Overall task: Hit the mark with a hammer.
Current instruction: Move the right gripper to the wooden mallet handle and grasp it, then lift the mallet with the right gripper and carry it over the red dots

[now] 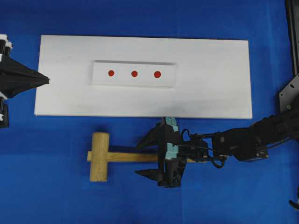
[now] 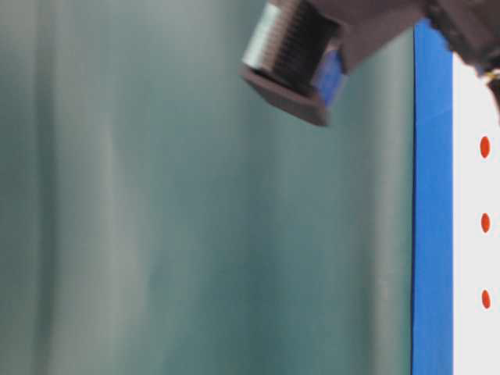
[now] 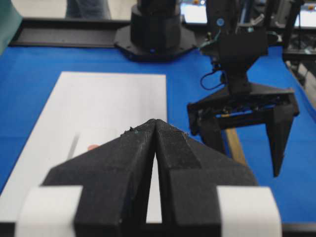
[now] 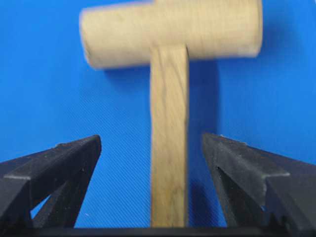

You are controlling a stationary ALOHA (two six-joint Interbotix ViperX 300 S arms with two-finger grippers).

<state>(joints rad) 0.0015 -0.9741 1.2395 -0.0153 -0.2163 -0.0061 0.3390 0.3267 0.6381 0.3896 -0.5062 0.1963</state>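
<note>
Two jaws of our right gripper stand spread wide, one on each side of the hammer's handle, neither touching it as far as the wrist view shows. We hold nothing yet. Handle runs straight away from the hand, centred in the gap; the head sits crosswise at the far end, well beyond the fingertips.

Step in hand, as we read it: the grasp on the hammer. To do it well:
- We keep the handle centred between the jaws, so the flat stick does not skid sideways on the blue cloth as we close.
- We can't tell from these views how far above the cloth the tips sit. They should come right down beside the thin handle before we close, else they may slip over its top.
- We grip the handle about where we are, back from the head. That should leave swing length, though a heavy head may droop, so we clamp firmly.
- We watch for the handle twisting as the jaws meet its narrow edges.

Further out, past the hammer on the hand's side, lies the white board with a raised strip carrying three red marks; which one is meant, we can't say.

Our left gripper sits pressed together, empty, at the board's far end, well apart from the hammer.
</note>
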